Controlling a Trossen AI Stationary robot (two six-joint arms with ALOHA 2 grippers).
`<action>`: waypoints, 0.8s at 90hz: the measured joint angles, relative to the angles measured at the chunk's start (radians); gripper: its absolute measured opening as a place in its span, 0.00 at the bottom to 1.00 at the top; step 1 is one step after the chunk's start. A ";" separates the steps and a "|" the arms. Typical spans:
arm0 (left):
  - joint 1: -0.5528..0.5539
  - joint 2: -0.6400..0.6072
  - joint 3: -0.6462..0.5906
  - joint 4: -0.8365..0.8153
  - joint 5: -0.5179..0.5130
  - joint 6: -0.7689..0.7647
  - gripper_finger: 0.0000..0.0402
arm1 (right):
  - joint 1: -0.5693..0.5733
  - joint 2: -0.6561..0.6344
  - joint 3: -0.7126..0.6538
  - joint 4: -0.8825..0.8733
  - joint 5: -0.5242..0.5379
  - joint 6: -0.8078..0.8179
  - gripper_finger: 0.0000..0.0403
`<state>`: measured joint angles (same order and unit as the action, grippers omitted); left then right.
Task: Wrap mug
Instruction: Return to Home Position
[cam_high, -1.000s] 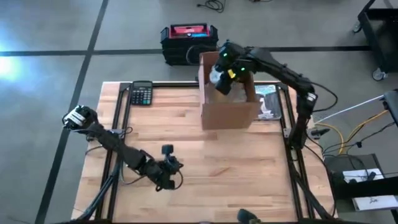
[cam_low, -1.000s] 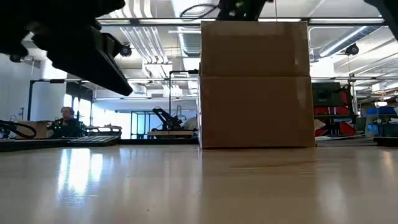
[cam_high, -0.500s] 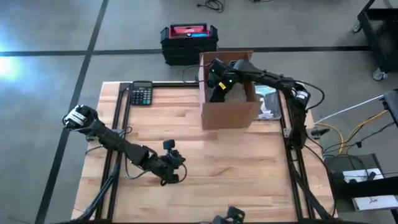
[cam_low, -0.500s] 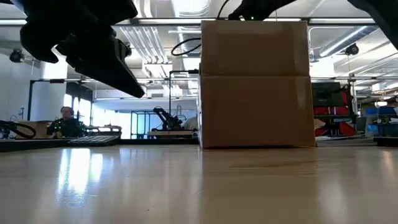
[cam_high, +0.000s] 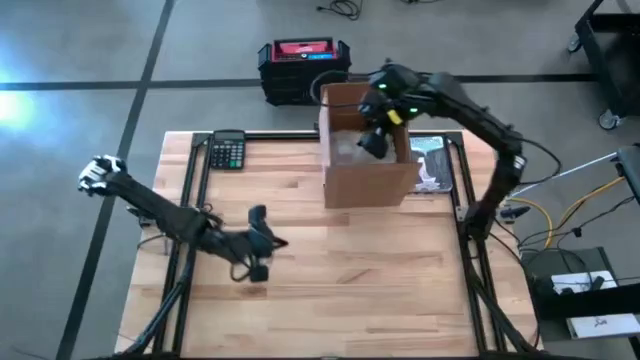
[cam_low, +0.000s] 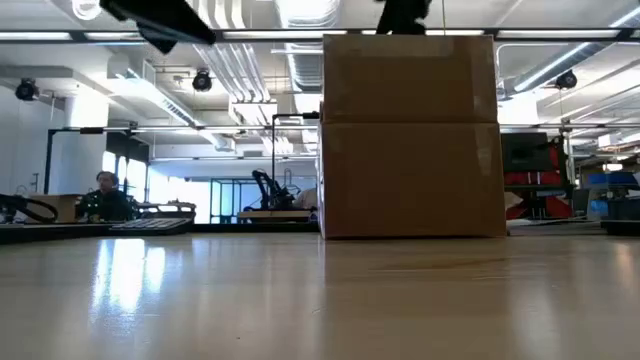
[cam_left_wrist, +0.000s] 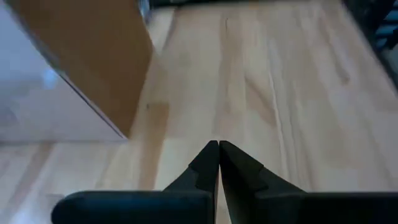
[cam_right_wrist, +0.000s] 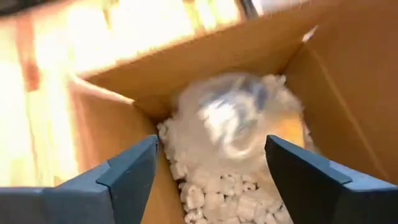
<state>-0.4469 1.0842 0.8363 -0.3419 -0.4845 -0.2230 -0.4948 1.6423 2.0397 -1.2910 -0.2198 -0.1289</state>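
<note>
On the wooden table (cam_high: 300, 180), the box (cam_high: 368, 183) holds a bubble-wrapped mug (cam_right_wrist: 233, 115), fragile and slippery; I'd cradle its middle, right hand (cam_right_wrist: 211, 146) wide above it, left hand (cam_left_wrist: 219, 144) closed.

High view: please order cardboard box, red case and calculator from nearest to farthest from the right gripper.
1. Cardboard box, under the right gripper.
2. Red case, on the floor beyond.
3. Calculator, at the table corner, left side.

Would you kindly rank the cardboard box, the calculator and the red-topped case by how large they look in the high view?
1. cardboard box, clearly largest.
2. red-topped case; it sits on the floor, farther from the camera, so its look may understate it.
3. calculator, plainly smallest.
</note>
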 joint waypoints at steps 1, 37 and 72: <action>0.006 -0.012 -0.004 -0.001 0.009 0.005 0.00 | 0.002 -0.010 -0.008 0.002 -0.001 0.000 0.71; 0.190 -0.320 -0.230 0.100 0.109 0.115 0.00 | 0.180 -0.406 -0.627 0.393 -0.049 0.085 0.64; 0.215 -0.503 -0.457 0.251 0.131 0.074 0.00 | 0.288 -0.792 -1.259 1.038 -0.050 0.186 0.50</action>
<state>-0.2323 0.5813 0.3789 -0.0906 -0.3531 -0.1494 -0.2067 0.8506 0.7803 -0.2533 -0.2701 0.0566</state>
